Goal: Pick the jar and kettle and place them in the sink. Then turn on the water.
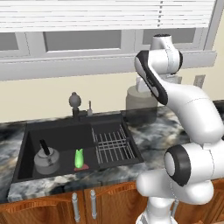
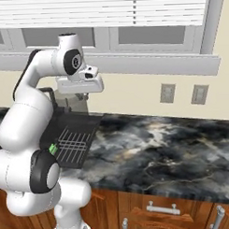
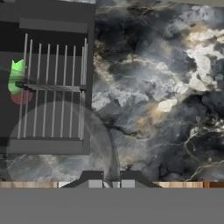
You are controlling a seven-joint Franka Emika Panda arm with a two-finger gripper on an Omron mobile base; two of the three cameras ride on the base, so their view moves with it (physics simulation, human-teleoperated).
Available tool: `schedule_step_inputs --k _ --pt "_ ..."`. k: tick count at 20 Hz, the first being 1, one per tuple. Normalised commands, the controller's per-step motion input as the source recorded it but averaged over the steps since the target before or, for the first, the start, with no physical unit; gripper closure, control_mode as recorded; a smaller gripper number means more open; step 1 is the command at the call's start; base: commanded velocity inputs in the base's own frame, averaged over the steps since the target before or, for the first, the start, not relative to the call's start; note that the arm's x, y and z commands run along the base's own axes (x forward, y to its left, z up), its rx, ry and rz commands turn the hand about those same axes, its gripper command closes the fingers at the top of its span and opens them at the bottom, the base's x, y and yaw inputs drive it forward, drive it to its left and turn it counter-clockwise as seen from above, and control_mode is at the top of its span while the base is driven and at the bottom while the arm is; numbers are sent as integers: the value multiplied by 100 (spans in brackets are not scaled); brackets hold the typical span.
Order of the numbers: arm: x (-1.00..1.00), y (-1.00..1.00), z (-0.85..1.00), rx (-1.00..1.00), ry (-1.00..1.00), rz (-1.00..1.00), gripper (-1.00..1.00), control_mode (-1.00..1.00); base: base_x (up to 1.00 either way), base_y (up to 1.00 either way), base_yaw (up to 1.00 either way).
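The grey kettle (image 1: 46, 159) with its black handle sits in the left part of the black sink (image 1: 61, 134). A translucent grey jar (image 1: 140, 107) hangs under my hand, above the sink's back right corner. From the hand view the jar (image 3: 57, 148) is a faint round shape over the rack and counter. My gripper (image 3: 109, 183) is shut on the jar at its rim, the fingertips almost touching. The round-headed faucet (image 1: 75, 103) stands behind the basin. Water is out of view.
A wire rack (image 1: 113, 144) fills the sink's right side. A small green object on a reddish base (image 1: 79, 158) stands beside the kettle. Dark marble counter (image 2: 159, 143) stretches to the right, below two wall outlets (image 2: 167, 93). Wooden cabinet doors run beneath.
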Motion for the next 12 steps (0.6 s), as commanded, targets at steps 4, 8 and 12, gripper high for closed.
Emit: schedule_step_inputs --k 4,8,12 --pt "0 0 -2 0 0 0 100 -100 0 0 0" --pt "0 0 -28 0 -1 0 100 -100 0 0 0" --pt "0 8 -36 0 0 0 100 -100 0 0 0"
